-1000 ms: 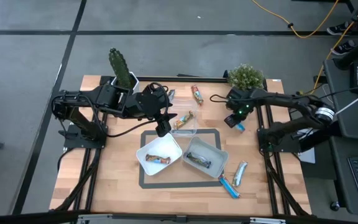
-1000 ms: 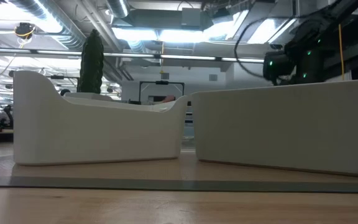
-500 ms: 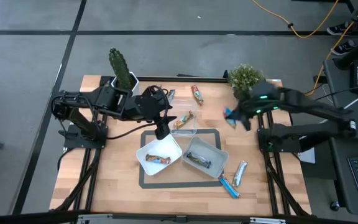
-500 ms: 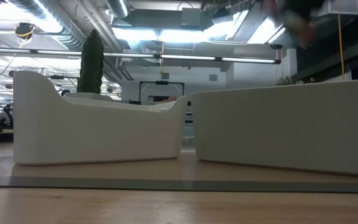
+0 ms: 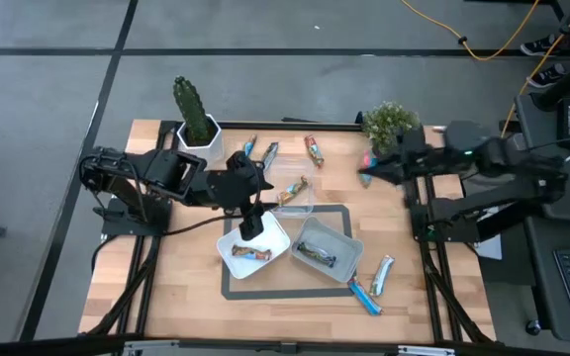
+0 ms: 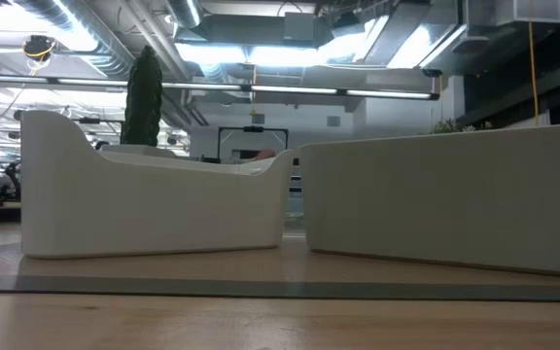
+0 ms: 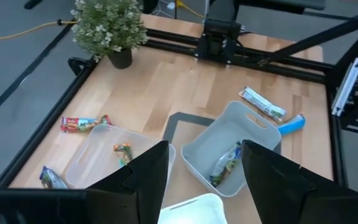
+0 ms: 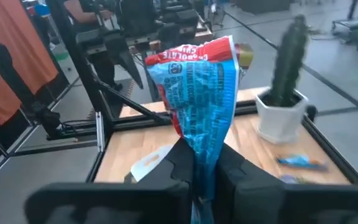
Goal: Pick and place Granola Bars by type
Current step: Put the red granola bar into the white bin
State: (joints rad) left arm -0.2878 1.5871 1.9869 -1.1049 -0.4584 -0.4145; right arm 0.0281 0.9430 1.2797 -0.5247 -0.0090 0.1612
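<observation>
Granola Bars sort onward: our right pincer (image 8: 207,177) pinches a blue bar (image 8: 197,93) by one end, aloft at three o'clock; it may swing loose. Left pincer (image 7: 201,168) spread over the white tub (image 5: 276,237).

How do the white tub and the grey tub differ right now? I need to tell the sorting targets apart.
The white tub lies under the left hand; the grey tub has nothing over it. The white tub holds a brown-wrapped bar; the grey tub holds a darker, greenish bar. Both sit on the dark-bordered mat.
</observation>
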